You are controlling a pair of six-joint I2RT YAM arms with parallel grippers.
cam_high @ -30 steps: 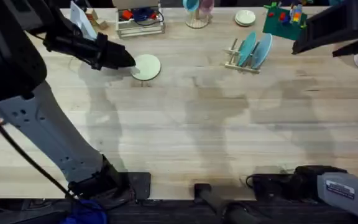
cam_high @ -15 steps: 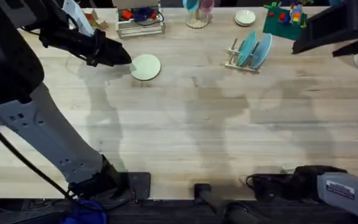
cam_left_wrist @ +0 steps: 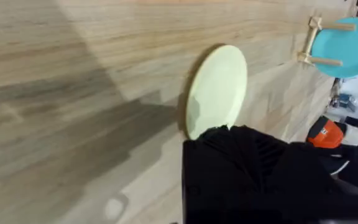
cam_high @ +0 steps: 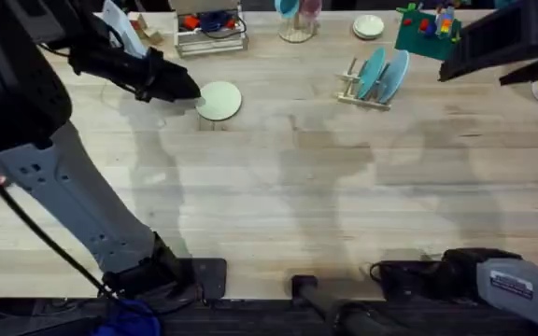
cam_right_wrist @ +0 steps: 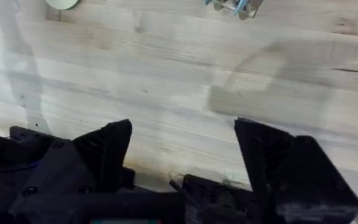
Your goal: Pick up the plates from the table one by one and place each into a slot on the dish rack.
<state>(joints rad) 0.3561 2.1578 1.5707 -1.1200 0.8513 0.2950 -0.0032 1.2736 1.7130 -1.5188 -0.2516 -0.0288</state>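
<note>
Robot lab, wooden table (cam_high: pixel 344 205), clutter

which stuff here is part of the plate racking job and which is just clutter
Job:
- cream plate on the table, beside the left gripper
- second cream plate at the far edge
- dish rack, holding two teal plates

Clutter:
- wooden crate
- green board with toys

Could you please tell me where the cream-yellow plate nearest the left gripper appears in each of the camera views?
Overhead: the cream-yellow plate lies flat on the table, upper left of centre, at the left gripper tip.
Left wrist: the plate sits centre-right, just beyond the gripper.
Right wrist: a sliver at the top edge.
Shared landmark: the dish rack with teal plates.
</note>
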